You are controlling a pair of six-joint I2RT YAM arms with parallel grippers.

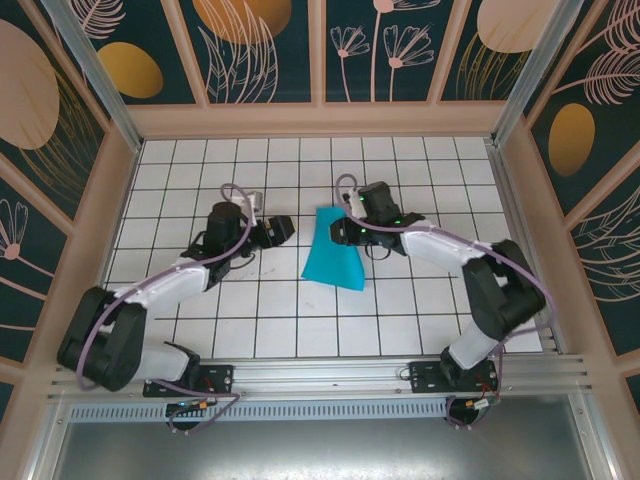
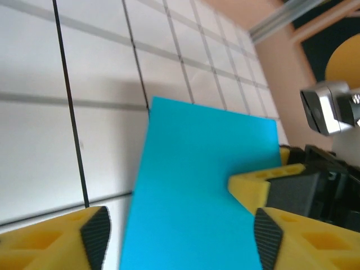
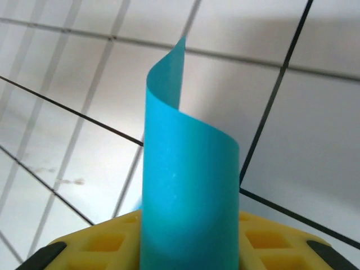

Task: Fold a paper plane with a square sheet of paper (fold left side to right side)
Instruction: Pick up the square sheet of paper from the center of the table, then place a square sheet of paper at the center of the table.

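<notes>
The square sheet of paper [image 1: 333,255] is plain cyan and stands as a narrowed, curved shape near the middle of the white tiled table [image 1: 250,310]. My right gripper [image 1: 345,228] is closing on its far right edge. In the right wrist view the paper [image 3: 188,169] rises from between the yellow fingers [image 3: 107,244] and curls over at the top. My left gripper [image 1: 283,228] is just left of the sheet, open. In the left wrist view its pads [image 2: 97,236] stand wide apart, with the paper [image 2: 202,169] beyond them and a right finger [image 2: 253,188] pressed on it.
Wooden walls [image 1: 120,200] close in the table on three sides. An aluminium rail [image 1: 330,375] with both arm bases runs along the near edge. The right wrist's camera housing [image 2: 329,107] is close to the left gripper.
</notes>
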